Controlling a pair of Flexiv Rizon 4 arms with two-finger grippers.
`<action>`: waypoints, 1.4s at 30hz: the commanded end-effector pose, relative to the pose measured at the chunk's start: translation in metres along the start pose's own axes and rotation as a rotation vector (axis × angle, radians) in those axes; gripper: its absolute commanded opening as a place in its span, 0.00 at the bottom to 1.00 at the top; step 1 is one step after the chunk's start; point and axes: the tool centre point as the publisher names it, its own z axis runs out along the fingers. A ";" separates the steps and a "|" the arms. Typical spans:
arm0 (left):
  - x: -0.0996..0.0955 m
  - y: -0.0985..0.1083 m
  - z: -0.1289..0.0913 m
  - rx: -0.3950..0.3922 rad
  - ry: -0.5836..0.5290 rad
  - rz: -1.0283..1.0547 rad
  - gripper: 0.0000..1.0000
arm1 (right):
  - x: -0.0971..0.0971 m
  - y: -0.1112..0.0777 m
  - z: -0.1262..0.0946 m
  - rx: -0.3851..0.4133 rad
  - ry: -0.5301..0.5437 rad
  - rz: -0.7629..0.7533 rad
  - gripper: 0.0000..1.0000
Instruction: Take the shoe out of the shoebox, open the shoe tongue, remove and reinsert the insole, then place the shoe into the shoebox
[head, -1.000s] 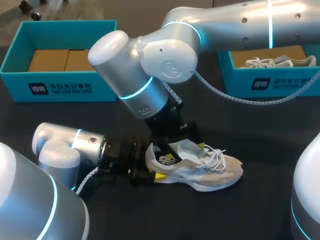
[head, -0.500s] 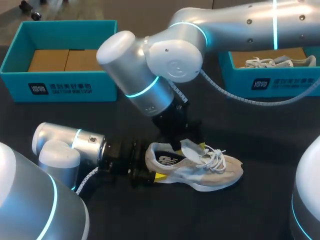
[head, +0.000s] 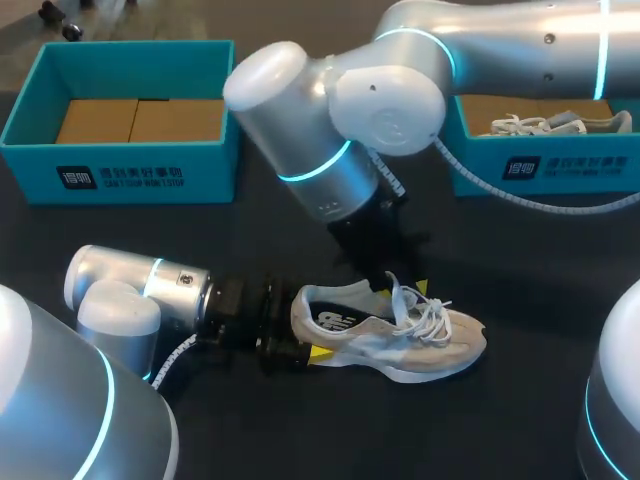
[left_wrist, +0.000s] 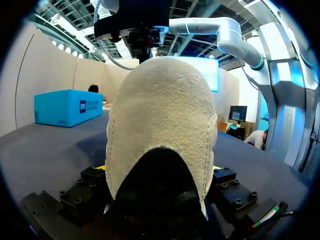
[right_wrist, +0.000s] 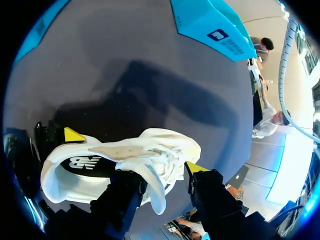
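Observation:
A beige and white shoe (head: 400, 338) lies on its sole on the dark table (head: 520, 260), toe to the right. My left gripper (head: 300, 336) comes in low from the left and is shut on the heel (left_wrist: 160, 120), a finger on each side. My right gripper (head: 398, 284) hangs over the shoe's opening with its fingers apart. The white tongue (right_wrist: 152, 182) stands up between them, against one finger (right_wrist: 127, 192), with a gap to the other, so it is open. The dark insole (right_wrist: 87, 165) shows inside the shoe. An open teal shoebox (head: 120, 175) stands at the back left.
A second teal box (head: 545, 165) at the back right holds another shoe (head: 555, 124). Brown cardboard (head: 135, 120) lies in the left box. My right arm's big joint (head: 330, 140) looms over the table's middle.
My right gripper rose out of the shoe's opening and moved right while its fingers narrowed. The tongue came up from lying folded to standing. The left gripper and the shoe stayed put.

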 end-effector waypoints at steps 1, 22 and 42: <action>-0.001 0.004 0.002 -0.001 0.001 -0.001 0.00 | -0.008 -0.006 0.003 -0.010 0.049 0.323 0.42; -0.001 0.004 0.002 -0.001 0.001 -0.001 0.00 | -0.006 -0.017 -0.006 0.020 0.225 0.178 0.00; -0.001 0.004 0.002 -0.001 0.001 -0.001 0.00 | -0.056 -0.023 0.017 -0.002 0.685 0.078 0.00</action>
